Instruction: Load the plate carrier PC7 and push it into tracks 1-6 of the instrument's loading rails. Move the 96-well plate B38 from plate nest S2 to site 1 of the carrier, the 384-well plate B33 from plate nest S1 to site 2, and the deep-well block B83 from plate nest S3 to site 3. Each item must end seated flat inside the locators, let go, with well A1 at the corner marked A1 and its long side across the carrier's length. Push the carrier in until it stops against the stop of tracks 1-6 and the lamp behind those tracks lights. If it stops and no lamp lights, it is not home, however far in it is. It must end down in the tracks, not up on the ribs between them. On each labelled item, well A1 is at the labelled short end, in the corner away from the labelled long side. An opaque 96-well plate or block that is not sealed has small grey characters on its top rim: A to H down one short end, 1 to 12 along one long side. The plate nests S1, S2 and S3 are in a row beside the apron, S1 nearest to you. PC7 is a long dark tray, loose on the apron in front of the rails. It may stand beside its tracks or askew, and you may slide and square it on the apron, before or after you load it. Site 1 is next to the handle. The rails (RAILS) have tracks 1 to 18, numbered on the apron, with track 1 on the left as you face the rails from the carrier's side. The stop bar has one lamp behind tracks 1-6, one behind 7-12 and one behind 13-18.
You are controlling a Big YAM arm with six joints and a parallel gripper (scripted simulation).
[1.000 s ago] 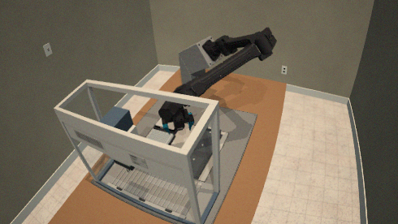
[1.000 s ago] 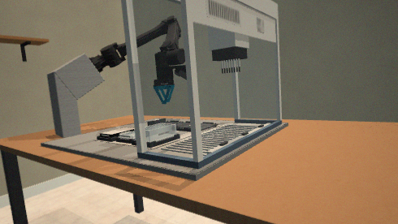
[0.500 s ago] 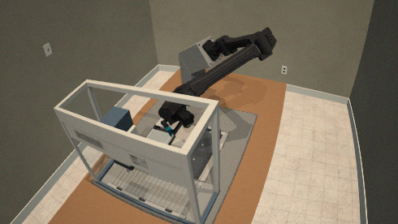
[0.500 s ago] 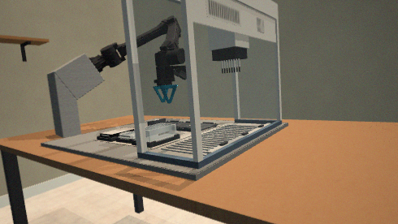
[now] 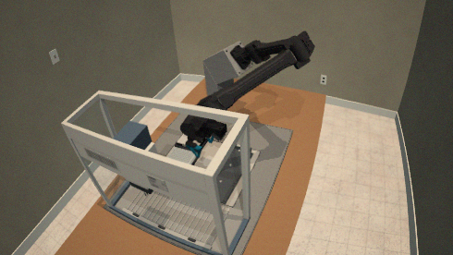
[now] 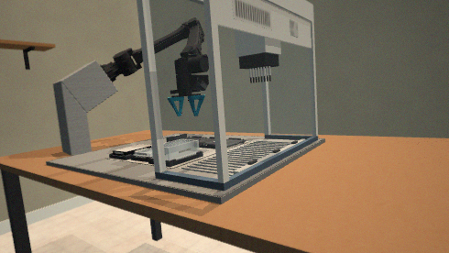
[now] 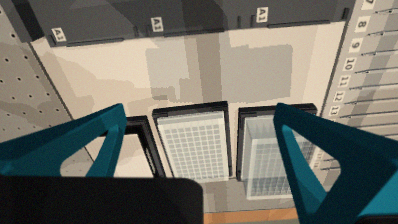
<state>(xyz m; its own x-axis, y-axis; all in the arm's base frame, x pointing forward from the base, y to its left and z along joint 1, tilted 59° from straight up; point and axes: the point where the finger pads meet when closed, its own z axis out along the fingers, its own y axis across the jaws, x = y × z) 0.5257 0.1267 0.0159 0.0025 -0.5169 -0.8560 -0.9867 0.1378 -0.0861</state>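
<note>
My gripper (image 7: 199, 111) is open and empty, high above the row of plate nests; it also shows in the exterior view (image 6: 187, 105) and the top view (image 5: 199, 149). In the wrist view, a white gridded well plate (image 7: 196, 144) sits in the middle nest. The tall translucent deep-well block (image 7: 272, 157) sits in the nest nearest the rails. A pale, fine-surfaced plate (image 7: 137, 155) sits in the third nest, partly hidden by my left finger. The dark carrier PC7 (image 7: 190, 17) lies across the apron beyond the nests, its three A1-marked sites empty.
The rails (image 7: 370, 65) with numbered tracks run along the right edge of the wrist view and inside the white instrument frame (image 5: 157, 139). A pipetting head (image 6: 258, 61) hangs under the frame's top. Its blue-grey housing hangs at the frame's far side.
</note>
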